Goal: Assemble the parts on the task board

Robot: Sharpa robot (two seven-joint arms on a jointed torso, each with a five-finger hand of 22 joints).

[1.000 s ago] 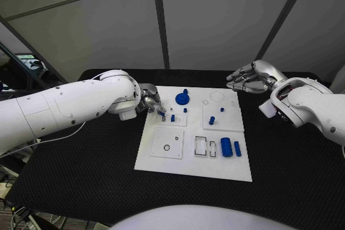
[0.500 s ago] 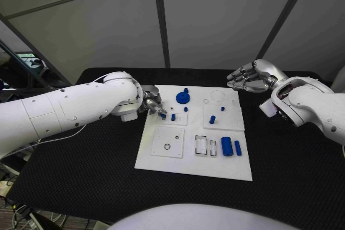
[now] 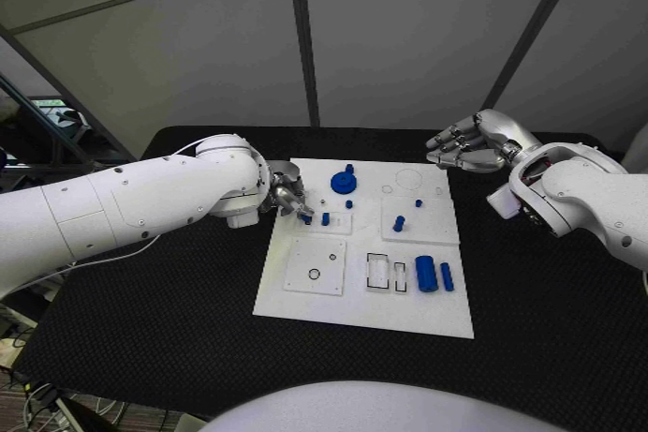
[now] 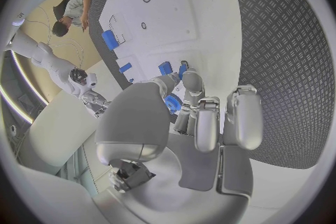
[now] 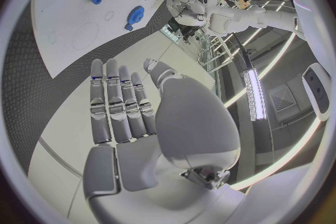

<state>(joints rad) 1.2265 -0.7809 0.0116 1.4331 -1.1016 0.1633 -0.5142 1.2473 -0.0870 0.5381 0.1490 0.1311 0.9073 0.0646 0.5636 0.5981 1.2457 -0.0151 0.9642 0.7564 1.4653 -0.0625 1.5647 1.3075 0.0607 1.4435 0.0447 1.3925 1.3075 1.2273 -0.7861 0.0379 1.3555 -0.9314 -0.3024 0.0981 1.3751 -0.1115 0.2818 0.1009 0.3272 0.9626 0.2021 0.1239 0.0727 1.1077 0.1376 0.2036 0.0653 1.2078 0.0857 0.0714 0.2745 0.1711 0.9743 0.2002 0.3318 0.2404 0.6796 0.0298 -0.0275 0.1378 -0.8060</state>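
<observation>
Fingers of the left hand pinch a small blue part at the board's left edge, low over a recessed plate, probably to seat it there. Another part stands in that plate. The right hand hovers off the board's far right corner, fingers apart, empty, likely waiting. A cylinder lies near the slotted tray.
</observation>
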